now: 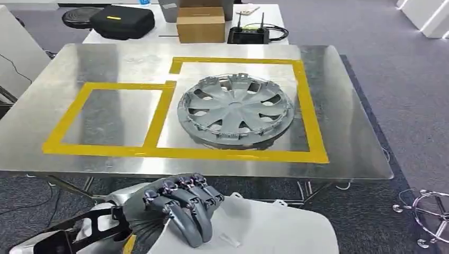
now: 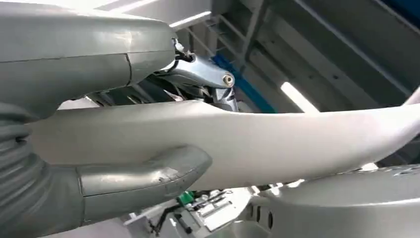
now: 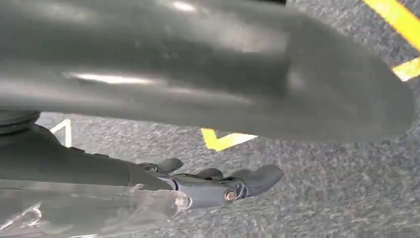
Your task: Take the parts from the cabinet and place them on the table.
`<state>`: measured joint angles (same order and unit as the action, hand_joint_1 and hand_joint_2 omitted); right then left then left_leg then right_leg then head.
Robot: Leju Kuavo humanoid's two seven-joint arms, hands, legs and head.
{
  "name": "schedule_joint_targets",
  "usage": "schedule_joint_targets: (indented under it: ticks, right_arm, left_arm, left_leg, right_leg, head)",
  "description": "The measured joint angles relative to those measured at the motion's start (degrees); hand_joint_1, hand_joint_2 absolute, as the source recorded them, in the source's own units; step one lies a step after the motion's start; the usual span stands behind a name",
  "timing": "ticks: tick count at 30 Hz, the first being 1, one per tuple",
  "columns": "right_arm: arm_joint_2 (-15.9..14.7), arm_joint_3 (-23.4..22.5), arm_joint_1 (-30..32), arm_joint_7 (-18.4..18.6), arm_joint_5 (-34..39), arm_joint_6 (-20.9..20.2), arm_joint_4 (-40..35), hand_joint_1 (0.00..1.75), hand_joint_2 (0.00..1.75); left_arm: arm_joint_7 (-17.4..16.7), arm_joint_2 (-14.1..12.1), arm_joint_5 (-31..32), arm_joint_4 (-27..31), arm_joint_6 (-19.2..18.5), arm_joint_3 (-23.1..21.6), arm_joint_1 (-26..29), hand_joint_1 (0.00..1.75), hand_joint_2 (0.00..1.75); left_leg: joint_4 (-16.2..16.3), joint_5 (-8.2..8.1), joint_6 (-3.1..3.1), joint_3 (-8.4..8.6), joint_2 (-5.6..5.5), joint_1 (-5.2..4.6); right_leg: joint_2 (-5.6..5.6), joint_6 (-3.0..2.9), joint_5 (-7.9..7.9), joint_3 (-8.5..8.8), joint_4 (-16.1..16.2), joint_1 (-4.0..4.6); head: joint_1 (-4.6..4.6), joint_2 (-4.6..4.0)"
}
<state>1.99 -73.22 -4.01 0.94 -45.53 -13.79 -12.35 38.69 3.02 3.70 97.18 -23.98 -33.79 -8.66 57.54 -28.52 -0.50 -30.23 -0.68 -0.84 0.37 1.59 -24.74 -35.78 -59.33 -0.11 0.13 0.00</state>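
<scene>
1. Lying inside the larger of two yellow tape frames (image 1: 306,100) on the steel worktop (image 1: 349,132), a grey wheel cover (image 1: 235,110) is seen face down.
2. A pale curved panel (image 1: 265,227) is gripped by the left hand (image 1: 180,209) just below the worktop's near edge; its fingers (image 1: 193,225) are curled over the panel, the thumb (image 2: 148,173) pressed beneath.
3. The right hand (image 3: 218,186) is seen above grey carpet (image 3: 322,198) with yellow markings; whether anything is held cannot be told.
4. Behind the worktop, a cardboard box (image 1: 200,24), a black case (image 1: 122,21) and a controller (image 1: 248,34) are set on a white table (image 1: 159,33).
</scene>
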Motion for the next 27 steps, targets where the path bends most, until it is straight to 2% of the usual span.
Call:
schedule_joint_targets:
  ticks: [1,2,3,5,6,7,8,10,11,12,13,14,15,16,17,18,20,21,22,23,25,26,27]
  right_arm:
    - [0.00,0.00,0.00,-0.02,-0.11,-0.06,0.00,0.00,0.00]
    - [0.00,0.00,-0.02,-0.11,-0.17,-0.20,0.00,0.00,0.00]
    - [0.00,0.00,-0.10,-0.26,-0.31,-0.35,0.00,0.00,0.00]
    - [0.00,0.02,-0.31,-0.48,-0.48,-0.46,0.00,0.00,0.00]
    - [0.00,0.02,-0.31,-0.50,-0.57,-0.52,0.00,0.00,0.00]
    - [0.00,0.02,-0.29,-0.50,-0.61,-0.52,0.00,0.00,0.00]
    - [0.00,0.02,-0.28,-0.50,-0.66,-0.52,0.00,0.00,0.00]
    - [0.00,0.04,-0.31,-0.52,-0.72,-0.55,0.00,0.00,0.00]
    - [-0.02,0.04,-0.31,-0.52,-0.76,-0.61,0.00,0.00,0.00]
    - [-0.02,0.04,-0.43,-0.55,-0.79,-0.72,0.00,0.00,0.00]
    - [-0.02,0.07,-0.47,-0.61,-0.87,-0.89,0.00,0.00,0.00]
    - [0.00,0.09,-0.40,-0.63,-0.98,-1.11,0.02,0.00,0.00]
    - [0.02,0.11,-0.41,-0.72,-1.12,-1.31,0.02,0.00,0.00]
    - [0.02,0.20,-0.50,-0.83,-1.29,-1.62,0.02,0.00,0.00]
    - [0.07,0.24,-0.59,-0.96,-1.31,-1.75,0.04,0.00,0.00]
    - [0.09,0.26,-0.72,-1.03,-1.35,-1.84,0.09,0.00,0.00]
    - [0.11,0.26,-0.76,-1.14,-1.44,-2.05,0.11,0.00,0.00]
    - [0.11,0.26,-0.68,-1.16,-1.49,-2.16,0.18,0.00,0.00]
    - [0.11,0.26,-0.60,-1.18,-1.59,-2.21,0.24,0.00,0.00]
    - [0.11,0.26,-0.59,-1.18,-1.68,-2.27,0.28,0.00,0.00]
    - [0.11,0.28,-0.71,-1.20,-1.92,-2.36,0.31,0.00,0.00]
    - [0.11,0.28,-0.77,-1.20,-2.01,-2.40,0.31,0.00,0.00]
    - [0.13,0.31,-0.92,-1.18,-2.16,-2.43,0.37,0.00,0.00]
  left_arm:
    - [0.00,-0.11,0.33,-0.02,0.35,0.22,-0.04,1.75,1.75]
    - [0.00,-0.24,0.63,-0.02,0.61,0.44,-0.16,1.75,1.75]
    - [0.00,-0.37,0.96,-0.07,0.87,0.72,-0.27,1.75,1.75]
    - [0.00,-1.01,2.52,-0.44,1.95,1.60,-0.29,1.75,1.75]
    - [0.00,-1.44,2.99,-0.79,2.25,2.01,-0.30,1.75,1.75]
    - [0.00,-1.73,3.15,-1.01,2.36,2.36,-0.30,1.75,1.75]
    - [0.00,-1.90,3.19,-1.18,2.47,2.62,-0.32,1.75,1.75]
    - [0.00,-2.14,3.41,-1.31,2.60,2.95,-0.50,1.75,1.75]
    - [0.00,-2.27,4.23,-1.40,3.12,3.04,-0.68,1.75,1.75]
    - [-0.07,-2.43,5.58,-1.53,4.05,3.13,-0.98,1.75,1.75]
    - [-0.30,-2.77,7.94,-1.79,5.73,3.21,-1.16,1.75,1.75]
    - [-0.54,-3.34,9.95,-2.25,7.33,3.39,-1.61,1.75,1.75]
    - [-0.90,-3.87,12.01,-3.11,9.19,3.56,-2.34,1.75,1.75]
    - [-1.59,-4.74,14.93,-4.41,11.68,3.93,-3.41,1.75,1.75]
    - [-2.29,-5.72,17.66,-5.84,13.69,4.33,-4.79,1.75,1.75]
    - [-3.21,-6.59,20.47,-7.81,15.72,4.66,-6.29,1.75,1.75]
    - [-5.03,-8.42,26.57,-13.19,19.70,5.49,-9.20,1.75,1.75]
    - [-6.08,-9.34,29.19,-16.01,21.29,5.84,-10.43,1.75,1.75]
    - [-7.24,-10.01,31.66,-18.81,22.98,6.10,-11.57,1.75,1.75]
    - [-8.24,-10.84,33.91,-21.74,24.68,6.36,-12.91,1.75,1.75]
    - [-10.12,-11.89,37.27,-27.16,27.83,7.26,-15.32,1.75,1.75]
    - [-11.06,-12.33,38.89,-29.63,29.23,7.72,-16.40,1.75,1.75]
    - [-12.11,-13.03,40.46,-31.99,30.67,8.24,-17.52,1.75,1.75]
  left_leg:
    - [0.68,-0.22,-0.22,-0.21,0.05,0.04]
    - [2.94,-0.43,-0.46,-1.23,0.08,0.02]
    - [6.69,-1.62,-0.79,-3.43,0.09,0.10]
    - [15.08,-5.56,-1.27,-9.18,0.09,0.31]
    - [17.28,-6.26,-1.41,-11.22,0.09,0.37]
    - [16.85,-5.20,-1.51,-11.89,0.10,0.43]
    - [14.55,-2.87,-1.52,-11.36,0.10,0.51]
    - [5.61,3.51,-1.49,-7.81,0.13,0.66]
    - [1.68,5.78,-1.54,-6.32,0.22,0.81]
    - [0.07,3.32,-1.05,-6.10,0.24,0.68]
    - [0.33,4.30,-0.72,-6.11,0.22,0.65]
    - [0.35,4.73,-0.35,-6.14,0.12,0.53]
    - [0.33,4.68,-0.04,-6.01,0.04,0.44]
    - [0.03,4.94,0.43,-5.77,0.06,0.83]
    - [0.03,4.87,0.59,-5.64,0.07,0.83]
    - [0.03,4.78,0.88,-5.57,0.08,0.82]
    - [0.03,4.68,1.07,-5.56,0.09,0.72]
    - [0.04,4.65,1.12,-5.55,0.08,0.65]
    - [0.04,4.62,1.15,-5.52,0.08,0.64]
    - [0.05,4.59,1.12,-5.46,0.05,0.64]
    - [0.08,4.43,0.87,-5.16,0.03,0.66]
    - [0.09,4.31,0.64,-5.06,0.03,0.64]
    - [0.34,4.18,0.22,-5.19,0.00,0.15]
  right_leg:
    - [0.04,-0.23,0.14,0.65,0.33,-0.33]
    - [0.04,-0.43,0.04,1.09,0.45,-0.41]
    - [0.03,-0.69,-0.13,1.27,0.52,-0.44]
    - [0.04,-0.96,-0.54,1.41,0.52,-0.44]
    - [0.05,-1.02,-0.72,1.56,0.52,-0.44]
    - [0.07,-0.98,-0.97,1.82,0.52,-0.45]
    - [0.10,-0.90,-1.21,2.18,0.52,-0.48]
    - [0.18,-0.54,-1.74,3.07,0.52,-0.60]
    - [0.20,-0.20,-1.99,3.18,0.54,-0.52]
    - [0.34,0.16,-2.21,3.03,0.13,-0.33]
    - [0.26,0.47,-2.35,2.74,0.46,-0.28]
    - [0.22,0.78,-2.51,2.71,0.62,-0.34]
    - [0.17,1.12,-2.57,2.96,0.84,-0.43]
    - [0.18,1.46,-2.89,3.08,0.60,-0.50]
    - [0.11,1.61,-3.69,2.73,-0.70,-0.49]
    - [0.10,1.68,-5.48,1.25,-3.74,-0.47]
    - [0.10,1.87,-9.84,-4.01,-13.76,-0.41]
    - [0.10,1.87,-10.60,-6.05,-17.09,-0.41]
    - [0.10,1.78,-9.91,-6.71,-17.52,-0.42]
    - [0.10,1.69,-7.96,-6.09,-15.30,-0.41]
    - [0.09,1.42,-2.49,-1.73,-5.51,-0.45]
    - [0.06,1.39,-0.70,0.42,-1.03,-0.52]
    - [0.13,1.18,-0.90,1.09,-0.06,-0.36]
  head:
    - [0.04,0.02]
    - [-0.18,0.00]
    - [-0.24,0.00]
    - [-0.26,0.00]
    - [-0.26,0.00]
    - [-0.28,0.00]
    - [-0.26,0.00]
    - [-0.26,0.00]
    - [-0.33,0.00]
    - [-0.50,0.00]
    - [-0.33,0.00]
    - [-0.55,0.00]
    - [-0.33,0.00]
    - [-0.53,0.00]
    - [-0.31,0.00]
    - [-0.11,0.00]
    - [-0.04,0.00]
    - [-0.06,0.00]
    - [-0.06,0.00]
    - [-0.06,0.00]
    - [-0.06,0.00]
    - [-0.02,0.00]
    - [-0.04,0.00]
